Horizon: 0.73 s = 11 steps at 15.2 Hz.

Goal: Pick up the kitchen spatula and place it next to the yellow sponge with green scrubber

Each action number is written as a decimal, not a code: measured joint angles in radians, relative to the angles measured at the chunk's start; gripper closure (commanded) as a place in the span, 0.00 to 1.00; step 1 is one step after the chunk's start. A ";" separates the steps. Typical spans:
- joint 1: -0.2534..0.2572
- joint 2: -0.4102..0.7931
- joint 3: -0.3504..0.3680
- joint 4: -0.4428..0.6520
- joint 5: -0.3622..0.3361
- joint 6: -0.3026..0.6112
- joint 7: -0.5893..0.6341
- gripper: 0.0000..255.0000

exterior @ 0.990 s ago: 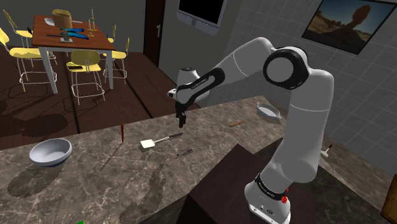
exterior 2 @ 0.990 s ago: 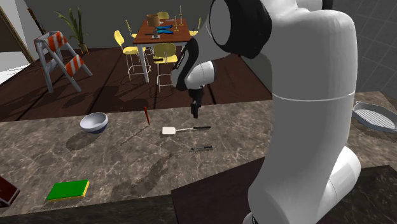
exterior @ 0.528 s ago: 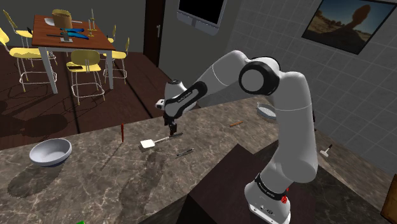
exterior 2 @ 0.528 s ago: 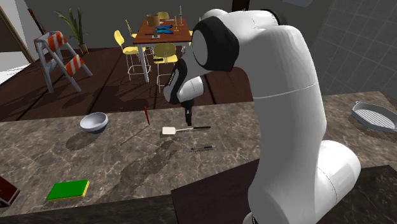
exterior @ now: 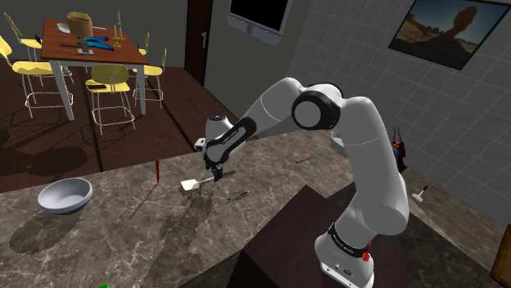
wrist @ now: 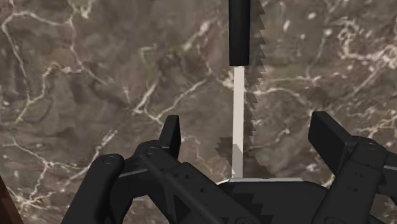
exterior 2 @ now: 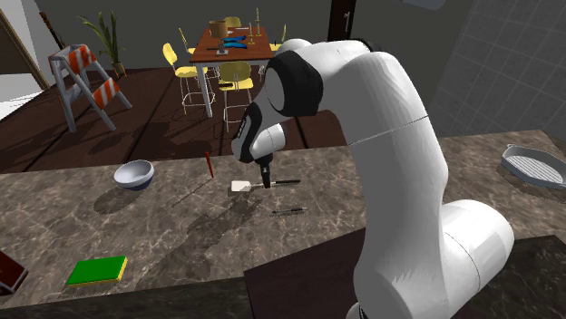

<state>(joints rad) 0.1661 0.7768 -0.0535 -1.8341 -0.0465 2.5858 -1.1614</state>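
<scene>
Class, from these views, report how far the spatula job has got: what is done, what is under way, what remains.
Done: the gripper is low over the spatula, open fingers either side of its shaft. Under way: the grasp; the fingers are not closed, and the spatula lies flat on the counter. Left: close, lift, carry it to the sponge.

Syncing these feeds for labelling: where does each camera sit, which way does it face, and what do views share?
Shoulder view: beside the stand, slightly behind, looking down the counter toward the dining table; whole arm shows.
Second exterior view: close behind the arm, facing likewise; its white links show at right.
Wrist view: riding on the pincer, looking down at the counter; its fingers show, apart.
Shared: the spatula beneath the pincer.
</scene>
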 measured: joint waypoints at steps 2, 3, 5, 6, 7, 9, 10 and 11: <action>0.000 0.020 0.000 0.008 0.000 0.012 0.001 0.00; -0.002 0.027 0.000 0.012 0.000 0.015 0.000 0.00; -0.002 0.031 0.000 0.014 0.000 0.017 -0.001 0.00; -0.002 0.032 0.000 0.014 0.000 0.018 -0.001 0.00; -0.002 0.032 0.000 0.014 0.000 0.018 -0.001 0.00; -0.002 0.032 0.000 0.014 0.000 0.018 -0.001 1.00; -0.002 0.032 0.000 0.014 0.000 0.018 -0.001 1.00; -0.002 0.032 0.000 0.014 0.000 0.018 -0.001 1.00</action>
<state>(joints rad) 0.1641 0.8088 -0.0530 -1.8199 -0.0463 2.6040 -1.1621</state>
